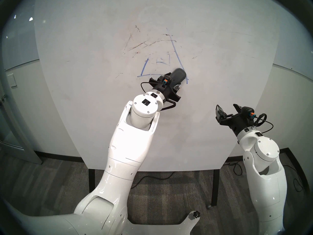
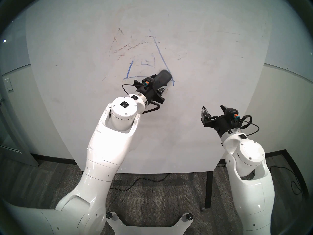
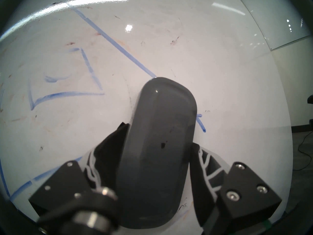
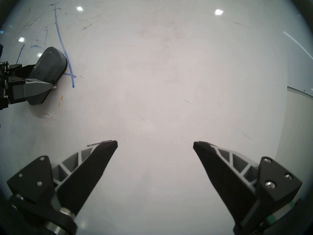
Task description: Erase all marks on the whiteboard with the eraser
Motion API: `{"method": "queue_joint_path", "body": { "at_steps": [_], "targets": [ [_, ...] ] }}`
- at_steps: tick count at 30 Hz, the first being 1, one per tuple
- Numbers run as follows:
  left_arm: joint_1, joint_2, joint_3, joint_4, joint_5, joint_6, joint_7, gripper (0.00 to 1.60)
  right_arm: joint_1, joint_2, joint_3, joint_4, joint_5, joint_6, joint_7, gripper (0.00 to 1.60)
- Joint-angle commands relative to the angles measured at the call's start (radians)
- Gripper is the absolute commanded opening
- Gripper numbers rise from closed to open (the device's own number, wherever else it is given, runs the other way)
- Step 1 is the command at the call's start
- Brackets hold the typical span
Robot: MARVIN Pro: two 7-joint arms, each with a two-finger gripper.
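Left gripper (image 3: 157, 163) clamped on the eraser (image 3: 159, 144), pad flat against the whiteboard (image 1: 220, 93) at the blue triangle's lower right corner. Only from the left wrist: small dark dot on the eraser's back, blue line vanishing under its tip. Only from the right wrist: pad edge pressed to the board just beside the blue marks (image 4: 58, 31). Right gripper (image 4: 155, 144) spread wide, holding nothing, near the board's lower right. Only from the head: reddish-brown streaks (image 1: 140, 44) above the triangle.
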Motion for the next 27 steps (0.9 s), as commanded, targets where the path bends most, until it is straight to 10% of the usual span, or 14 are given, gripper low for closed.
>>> {"method": "queue_joint_path", "body": {
  "at_steps": [1,27],
  "targets": [
    [0.019,0.029,-0.034,0.065,-0.001,0.035,-0.011,0.0,0.008,0.001,-0.001,-0.021,0.0,-0.004,0.002,1.6],
    [0.006,0.014,-0.057,0.047,0.02,0.033,-0.014,0.0,0.007,0.001,-0.001,-0.022,0.0,-0.004,0.002,1.6]
  ]
}}
